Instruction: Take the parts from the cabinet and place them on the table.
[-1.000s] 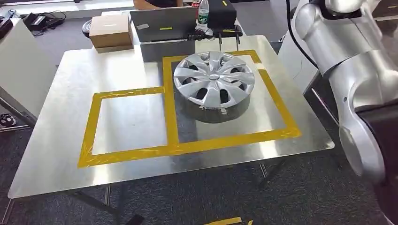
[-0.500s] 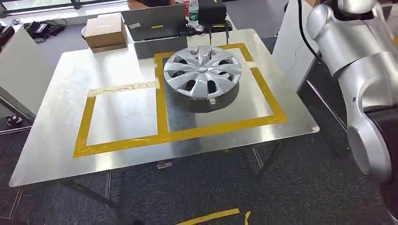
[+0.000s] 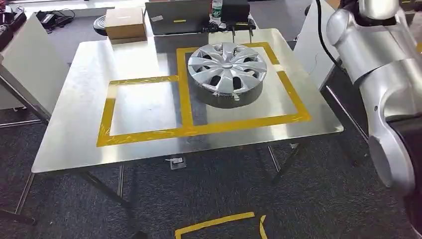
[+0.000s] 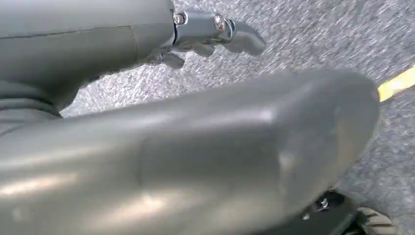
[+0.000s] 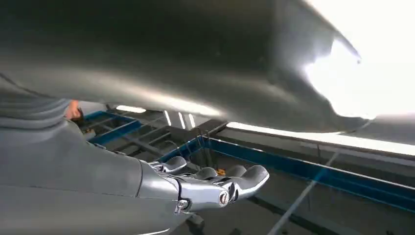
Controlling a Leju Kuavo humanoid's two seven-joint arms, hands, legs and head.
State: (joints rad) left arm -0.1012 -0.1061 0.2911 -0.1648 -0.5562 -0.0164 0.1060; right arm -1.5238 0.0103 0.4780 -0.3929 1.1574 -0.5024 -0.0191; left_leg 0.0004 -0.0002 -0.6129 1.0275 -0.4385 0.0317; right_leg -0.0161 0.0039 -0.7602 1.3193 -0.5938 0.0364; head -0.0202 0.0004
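Camera shifted — hubcap (image 3: 227, 69) seemingly unmoved inside taped square (image 3: 239, 89).

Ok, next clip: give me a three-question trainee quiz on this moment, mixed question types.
1. True or false: the hubcap lies inside the larger yellow-taped square on the table.
2. Multiple choice: what lies inside the smaller taped square? A) a hubcap B) a cardboard box C) nothing but bare metal
3. Short answer: where does the cardboard box sit relative to the hubcap?

Key
1. True.
2. C.
3. Beyond the table's far edge, to the left of the hubcap in the head view.
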